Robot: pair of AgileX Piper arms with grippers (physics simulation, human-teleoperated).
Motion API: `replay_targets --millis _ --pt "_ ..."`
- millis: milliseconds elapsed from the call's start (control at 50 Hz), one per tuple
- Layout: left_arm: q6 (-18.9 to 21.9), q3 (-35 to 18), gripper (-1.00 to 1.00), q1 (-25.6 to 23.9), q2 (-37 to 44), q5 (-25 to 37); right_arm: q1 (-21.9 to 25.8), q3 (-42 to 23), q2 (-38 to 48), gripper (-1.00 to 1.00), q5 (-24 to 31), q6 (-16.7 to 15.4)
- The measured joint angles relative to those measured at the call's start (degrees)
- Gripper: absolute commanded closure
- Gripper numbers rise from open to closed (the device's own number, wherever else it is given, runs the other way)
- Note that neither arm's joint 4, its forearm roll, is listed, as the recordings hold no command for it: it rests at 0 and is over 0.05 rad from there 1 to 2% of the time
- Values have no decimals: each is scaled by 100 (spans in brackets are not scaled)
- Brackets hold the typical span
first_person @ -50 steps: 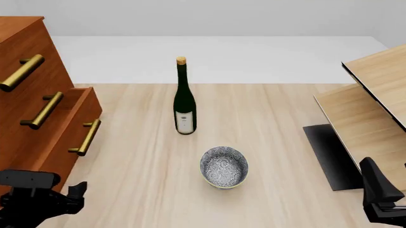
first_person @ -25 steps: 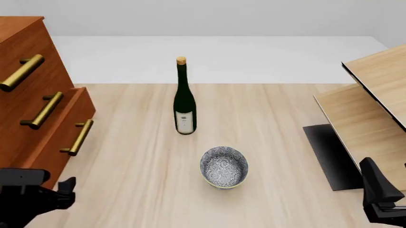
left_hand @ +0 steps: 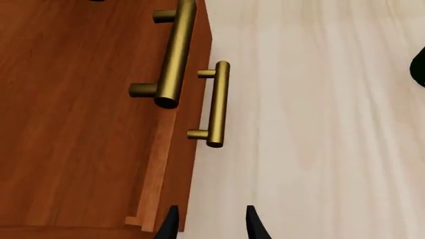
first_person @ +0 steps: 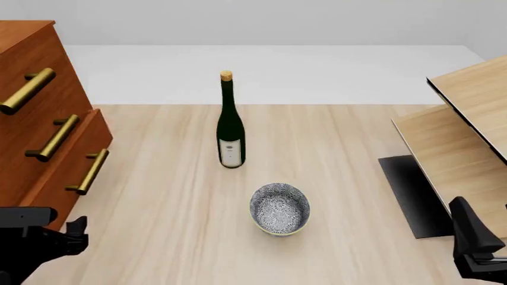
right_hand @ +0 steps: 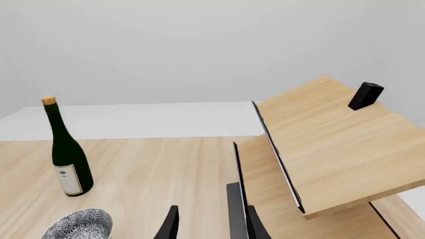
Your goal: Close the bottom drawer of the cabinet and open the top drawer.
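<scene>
Bottom drawer point(first_person: 67, 181) slid further into cabinet point(first_person: 32, 119), nearly flush. Left gripper point(left_hand: 210, 226) slightly parted, empty, just before drawer. Right gripper point(right_hand: 207, 226) slightly parted, empty.

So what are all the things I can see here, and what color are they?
Cabinet: one, reddish-brown wood, tall, at the table's left edge.
Top drawer: one, reddish-brown with a brass bar handle, shut.
Middle drawer: one, same colours, between the other two.
Bottom drawer: one, same colours, sticking out a little.
Wine bottle: one, dark green with a tan cork, standing mid-table.
Bowl: one, blue-and-white pattern, just in front of the bottle.
Plywood boards: pale wood, slanted, on the right.
Table: one, light wood.
Left tool: black, open, near the bottom drawer.
Right tool: black, open, low on the right.
</scene>
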Motion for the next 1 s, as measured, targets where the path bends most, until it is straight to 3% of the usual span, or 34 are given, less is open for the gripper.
replay_targets --millis 340,1000 --pt "128 29 -100 273 327 -405 -9 0 9 -100 -10 0" --pt "163 -70 -100 667 468 -557 -11 -1 4 -100 -8 -8"
